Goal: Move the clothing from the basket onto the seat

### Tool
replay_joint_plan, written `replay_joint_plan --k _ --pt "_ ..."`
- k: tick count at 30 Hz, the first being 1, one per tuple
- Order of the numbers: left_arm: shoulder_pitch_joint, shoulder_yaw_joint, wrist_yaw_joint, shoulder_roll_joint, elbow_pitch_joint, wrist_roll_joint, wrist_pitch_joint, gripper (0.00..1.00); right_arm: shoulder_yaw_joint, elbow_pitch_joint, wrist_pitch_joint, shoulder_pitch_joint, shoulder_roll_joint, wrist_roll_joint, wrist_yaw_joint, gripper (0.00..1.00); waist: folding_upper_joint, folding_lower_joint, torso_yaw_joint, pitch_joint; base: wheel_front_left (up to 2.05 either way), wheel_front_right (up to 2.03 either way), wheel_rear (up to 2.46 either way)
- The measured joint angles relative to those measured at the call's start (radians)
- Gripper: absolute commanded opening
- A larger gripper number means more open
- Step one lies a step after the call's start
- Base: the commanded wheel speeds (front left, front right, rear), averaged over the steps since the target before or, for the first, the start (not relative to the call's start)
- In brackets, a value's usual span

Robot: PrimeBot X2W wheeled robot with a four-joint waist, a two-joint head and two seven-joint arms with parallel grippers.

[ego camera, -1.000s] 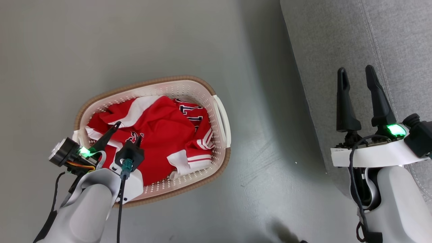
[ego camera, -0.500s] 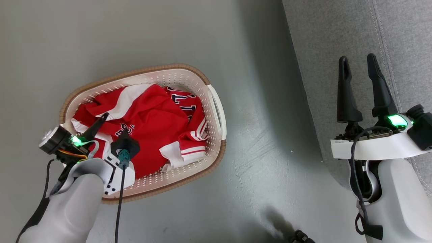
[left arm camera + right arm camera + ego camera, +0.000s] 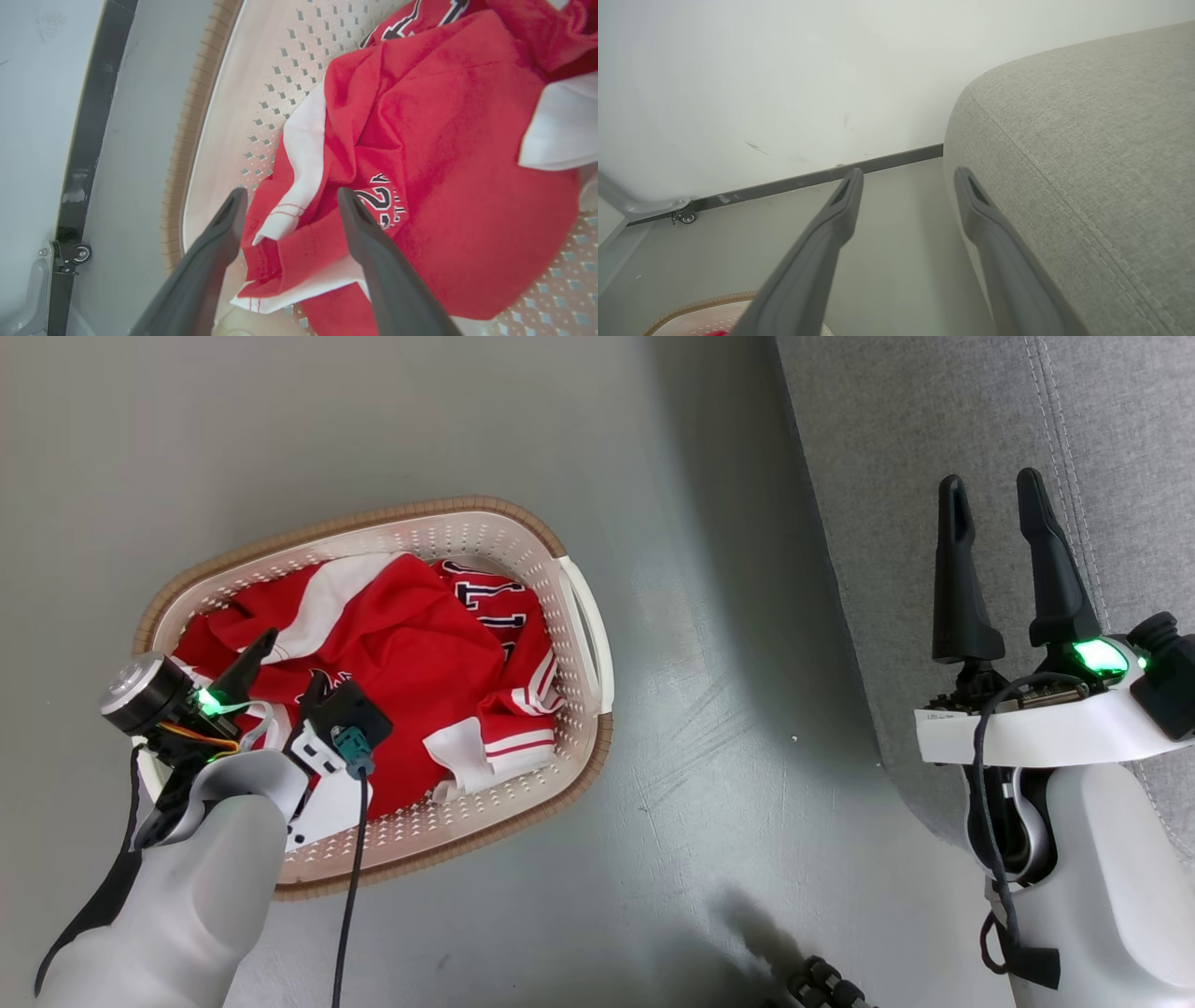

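Two grippers, both spread wide, neither holding anything yet. Not much has really changed in the last second: the whole head view has slid a bit, so that's the camera moving, not the laundry basket. The left gripper has come down a little over the basket's near-left corner. In its wrist view the fingers straddle a fold of the red jersey, right by the number print. My guess is it's lined up to pinch, so the grab comes next. All the clothing sits bunched in the basket, nothing moved over.

The right gripper hovers at the grey seat edge, well apart. Between basket and seat runs a strip of floor — the seat's side rises above it, so the jersey needs lifting over. Something dark and ridged pokes in at the bottom — can't tell what.
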Motion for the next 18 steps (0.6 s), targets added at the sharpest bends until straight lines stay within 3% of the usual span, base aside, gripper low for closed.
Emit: replay_joint_plan --k 12,13,14,17,18 --pt "-0.042 -0.037 0.025 -0.004 0.057 0.049 0.061 0.99 0.0 0.0 0.0 -0.008 0.0 0.0 0.0 1.0 0.0 0.0 -0.009 0.022 0.0 0.0 0.0" --pt "-0.045 -0.038 0.027 -0.006 0.059 0.049 0.068 0.91 0.0 0.0 0.0 -0.01 0.0 0.0 0.0 1.0 0.0 0.0 -0.009 0.024 0.0 0.0 0.0" --pt "-0.046 -0.039 0.03 -0.008 0.062 0.049 0.072 0.76 0.0 0.0 0.0 -0.012 0.0 0.0 0.0 1.0 0.0 0.0 -0.009 0.026 0.0 0.0 0.0" --pt "-0.055 -0.04 0.033 -0.017 0.071 0.051 0.077 0.49 -0.001 0.0 0.0 -0.013 0.0 0.0 0.0 1.0 0.0 0.0 -0.009 0.03 0.0 0.0 0.0" --pt "-0.059 -0.041 0.033 -0.022 0.072 0.053 0.08 0.44 -0.001 0.0 0.0 -0.013 0.0 0.0 0.0 1.0 0.0 0.0 -0.009 0.031 0.0 0.0 0.0"
